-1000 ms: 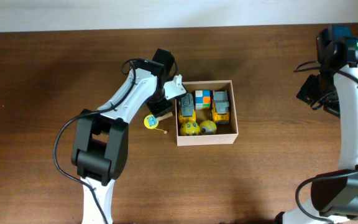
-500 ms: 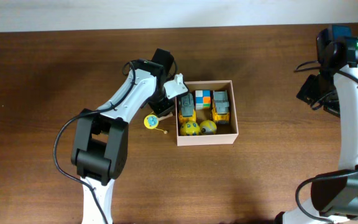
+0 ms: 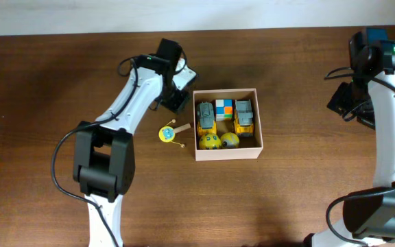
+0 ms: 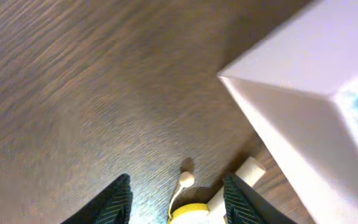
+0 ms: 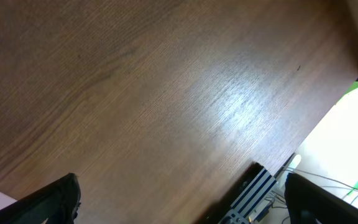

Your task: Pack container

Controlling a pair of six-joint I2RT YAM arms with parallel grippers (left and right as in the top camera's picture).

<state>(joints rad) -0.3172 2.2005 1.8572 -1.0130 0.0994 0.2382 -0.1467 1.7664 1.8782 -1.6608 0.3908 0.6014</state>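
The container (image 3: 228, 155), a shallow white box with a tan inside, sits mid-table. It holds two yellow-and-grey trucks, a multicoloured cube and two yellow balls. A round yellow toy (image 3: 167, 133) with a wooden stick lies on the table just left of the box. My left gripper (image 3: 177, 101) hovers off the box's back-left corner, open and holding nothing. In the left wrist view the yellow toy (image 4: 191, 215) shows low between my left gripper's (image 4: 176, 202) fingers, with the box corner (image 4: 303, 124) at right. My right gripper (image 5: 191, 205) is wide open over bare table at the far right.
The table's right edge shows in the right wrist view, with a blue-and-white striped object (image 5: 253, 186) and cables just beyond it. My right arm (image 3: 382, 137) runs down the table's right side. A white wall lines the table's back edge.
My left gripper has moved away from the box's left wall toward the back of the table. The yellow toy, the box contents and the right arm have not moved.
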